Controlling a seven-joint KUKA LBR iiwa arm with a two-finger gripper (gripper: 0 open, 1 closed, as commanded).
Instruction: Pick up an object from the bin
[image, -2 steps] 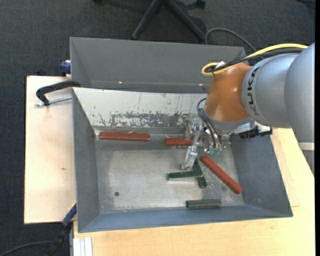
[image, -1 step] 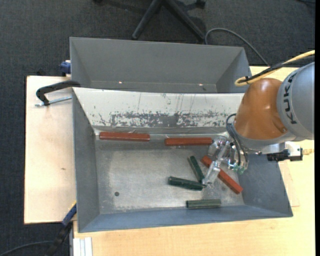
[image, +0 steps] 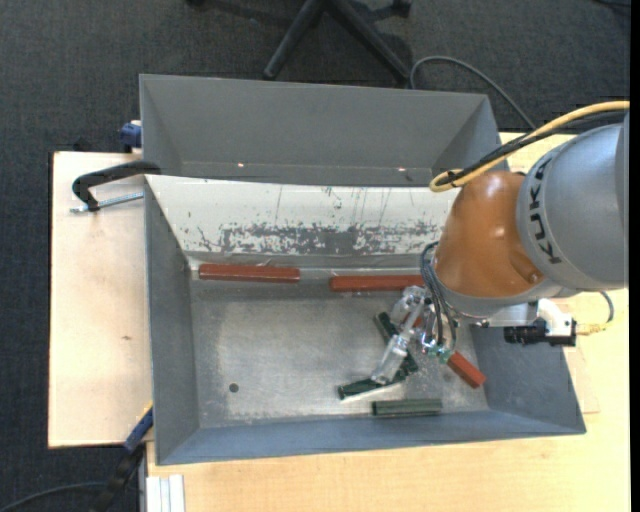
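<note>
The arm's jaws reach down in the near right corner of the bin, at a small cluster of things. A dark green strip lies right at their tips, a second green strip against the near wall, and an orange-red block just beside them. I cannot tell whether the jaws are open, closed or gripping; two reddish-brown bars lie along the far wall.

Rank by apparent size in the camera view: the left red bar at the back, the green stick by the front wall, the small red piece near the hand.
1. left red bar
2. green stick
3. small red piece, though the arm may hide part of it
</note>
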